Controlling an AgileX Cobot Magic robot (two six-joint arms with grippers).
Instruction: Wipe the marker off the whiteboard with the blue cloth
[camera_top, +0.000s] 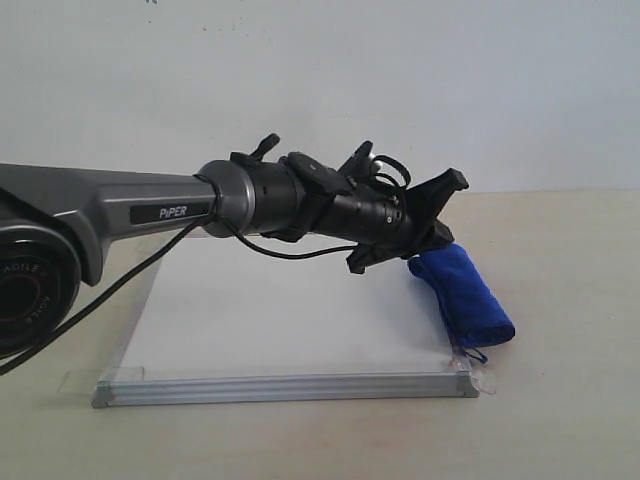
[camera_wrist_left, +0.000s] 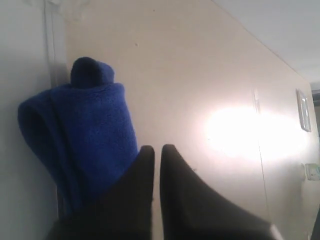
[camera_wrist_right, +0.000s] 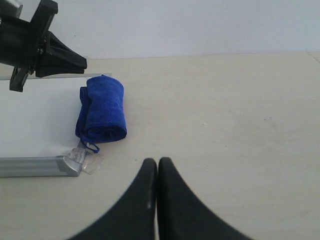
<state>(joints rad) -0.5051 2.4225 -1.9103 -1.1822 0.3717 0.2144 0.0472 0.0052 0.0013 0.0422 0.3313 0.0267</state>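
The blue cloth lies rolled along the right edge of the whiteboard, its small loop at the near corner. My left gripper reaches across the board from the left and hovers just above the cloth's far end. In the left wrist view that gripper is shut with nothing between its fingers, and the cloth sits beside them. The right wrist view shows the cloth, the board and my shut, empty right gripper over bare table. No marker lines show on the visible board; the left arm hides part of it.
A clear tape tab sticks out at the board's near right corner, beside the silver frame. A beige tabletop extends to the right of the cloth. A pale wall stands behind the table.
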